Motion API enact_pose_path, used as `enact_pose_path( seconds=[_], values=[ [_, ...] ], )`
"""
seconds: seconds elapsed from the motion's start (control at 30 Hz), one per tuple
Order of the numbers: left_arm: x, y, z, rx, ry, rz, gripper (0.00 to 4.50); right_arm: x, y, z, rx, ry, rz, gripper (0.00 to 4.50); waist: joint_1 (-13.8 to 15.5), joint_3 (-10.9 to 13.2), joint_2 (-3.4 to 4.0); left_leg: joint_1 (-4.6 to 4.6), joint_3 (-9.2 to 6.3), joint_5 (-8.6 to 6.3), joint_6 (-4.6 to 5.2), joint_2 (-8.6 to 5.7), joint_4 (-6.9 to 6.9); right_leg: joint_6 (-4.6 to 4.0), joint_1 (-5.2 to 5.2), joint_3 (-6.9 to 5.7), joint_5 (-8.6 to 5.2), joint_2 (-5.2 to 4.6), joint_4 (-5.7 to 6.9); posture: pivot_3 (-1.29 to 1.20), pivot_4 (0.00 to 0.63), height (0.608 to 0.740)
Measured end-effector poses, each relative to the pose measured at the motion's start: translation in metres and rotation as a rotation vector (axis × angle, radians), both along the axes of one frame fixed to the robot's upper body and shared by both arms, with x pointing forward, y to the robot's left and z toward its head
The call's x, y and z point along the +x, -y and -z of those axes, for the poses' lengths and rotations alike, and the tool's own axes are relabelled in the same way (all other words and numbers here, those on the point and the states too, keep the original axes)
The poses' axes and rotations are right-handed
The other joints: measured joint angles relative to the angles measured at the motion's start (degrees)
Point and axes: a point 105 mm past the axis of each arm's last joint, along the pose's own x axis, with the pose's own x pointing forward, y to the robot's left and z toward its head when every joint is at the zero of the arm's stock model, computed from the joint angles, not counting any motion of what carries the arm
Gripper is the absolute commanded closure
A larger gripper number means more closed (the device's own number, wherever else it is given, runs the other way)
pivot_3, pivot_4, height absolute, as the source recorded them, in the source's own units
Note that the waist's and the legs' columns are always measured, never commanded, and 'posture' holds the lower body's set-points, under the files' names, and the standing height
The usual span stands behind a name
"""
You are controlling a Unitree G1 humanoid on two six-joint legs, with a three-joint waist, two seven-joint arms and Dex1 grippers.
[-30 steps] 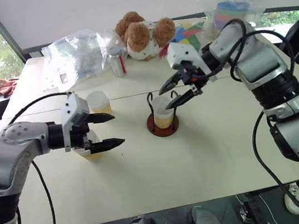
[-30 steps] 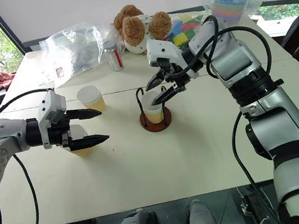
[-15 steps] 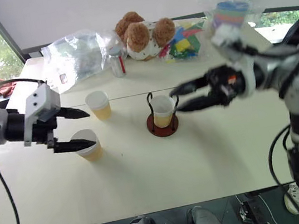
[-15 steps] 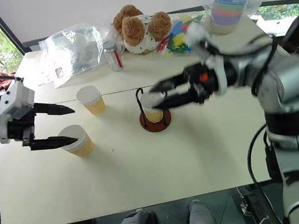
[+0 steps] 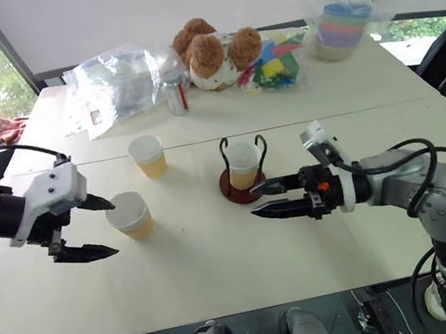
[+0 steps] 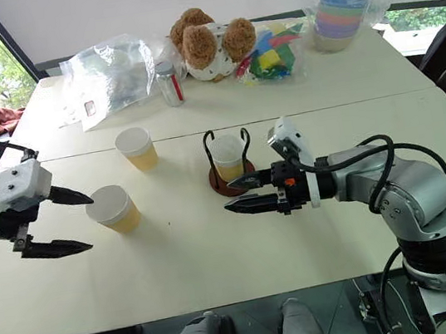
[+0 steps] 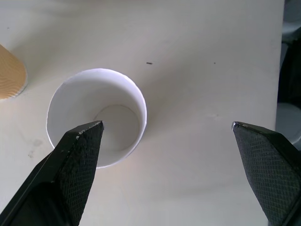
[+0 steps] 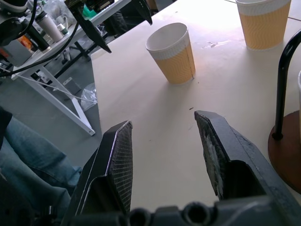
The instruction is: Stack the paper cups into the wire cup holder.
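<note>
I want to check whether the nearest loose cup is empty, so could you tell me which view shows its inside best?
The left wrist view: it looks straight down into the nearest loose cup, showing a bare white bottom. Both eye views show it upright on the table from an angle, and the right wrist view shows mostly its outer wall.

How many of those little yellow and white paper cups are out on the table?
3. One sits in the wire cup holder: cup. One stands farther back to its left. One stands near the left gripper.

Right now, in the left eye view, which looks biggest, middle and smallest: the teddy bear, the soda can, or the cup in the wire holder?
1. Teddy bear, clearly biggest.
2. Cup in the wire cup holder.
3. Soda can, slimmer; it stands farther back, so these two are unsure.
</note>
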Motion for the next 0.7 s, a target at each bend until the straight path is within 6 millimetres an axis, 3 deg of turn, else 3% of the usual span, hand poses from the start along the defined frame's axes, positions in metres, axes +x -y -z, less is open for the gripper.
enact_pose_path(
  seconds=[0.37,0.47,0.7],
  values=[
    [0.021,0.0,0.031,0.088,0.044,0.061,0.0,-0.011,0.005,0.002,0.046,-0.029,0.07,2.24,0.02,-0.03,-0.07,0.0,-0.01,-0.02,0.06,0.0,0.01,0.0,0.02,-0.01,0.0,0.02,0.01,0.0,0.15,0.74],
    [0.027,0.004,0.04,0.082,0.045,0.089,0.81,-0.01,0.006,0.003,0.041,-0.028,0.093,2.21,0.09,-0.04,-0.08,0.0,-0.02,-0.03,0.07,0.0,0.03,0.0,0.02,-0.01,0.0,0.03,0.02,0.0,0.15,0.74],
    [0.035,0.008,0.04,0.074,0.055,0.125,4.31,-0.01,0.012,0.007,0.02,-0.039,0.131,2.21,0.01,-0.04,-0.09,0.0,-0.02,-0.04,0.1,0.01,0.04,0.01,0.02,-0.01,0.0,0.03,0.02,0.0,0.15,0.74]
  ],
)
